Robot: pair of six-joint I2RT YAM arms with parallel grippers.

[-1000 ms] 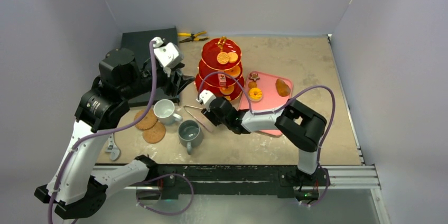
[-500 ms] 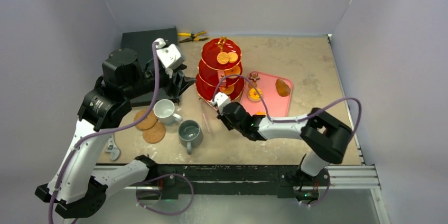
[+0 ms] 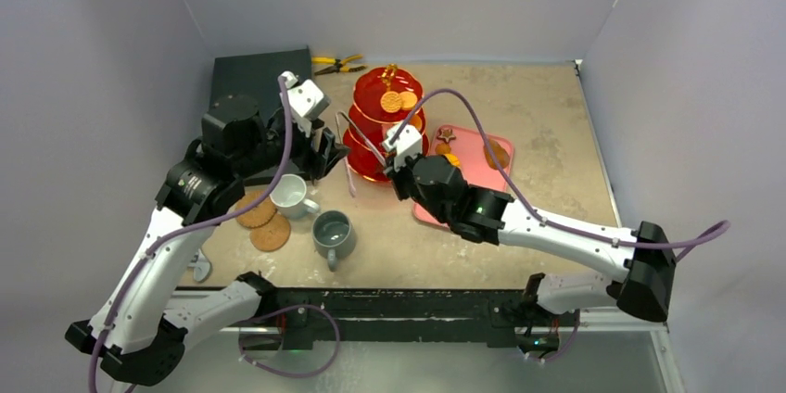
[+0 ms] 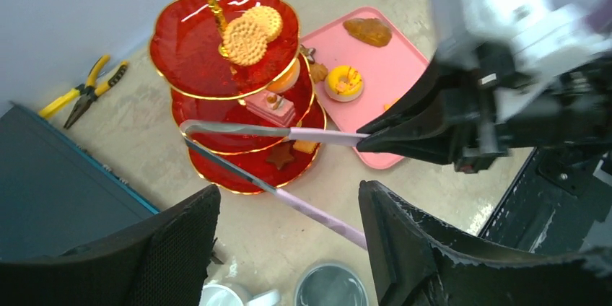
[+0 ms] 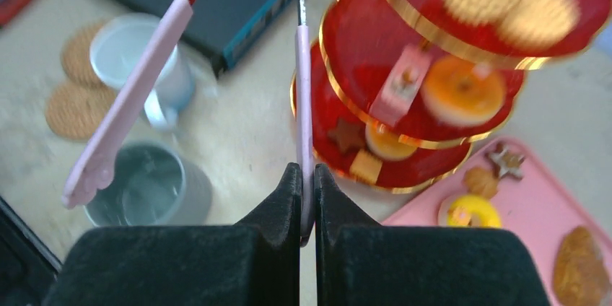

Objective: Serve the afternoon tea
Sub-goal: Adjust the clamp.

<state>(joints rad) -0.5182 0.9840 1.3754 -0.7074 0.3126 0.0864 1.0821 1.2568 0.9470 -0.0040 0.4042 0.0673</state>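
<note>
The right gripper is closed on one pink arm of the tongs; the other arm spreads free to the left. In the top view, the tongs are just left of the red three-tier stand, at upper centre. Biscuits lie on its tiers. The left gripper is open and holds nothing, above the surface near the white mug. The grey mug stands lower, beside two cork coasters.

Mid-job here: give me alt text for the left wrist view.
The right gripper, shut on one arm of pink-handled tongs, holds them in front of the red three-tier stand. The tongs' other arm runs down between the left gripper's open fingers; a pink tray of pastries lies beyond.
</note>
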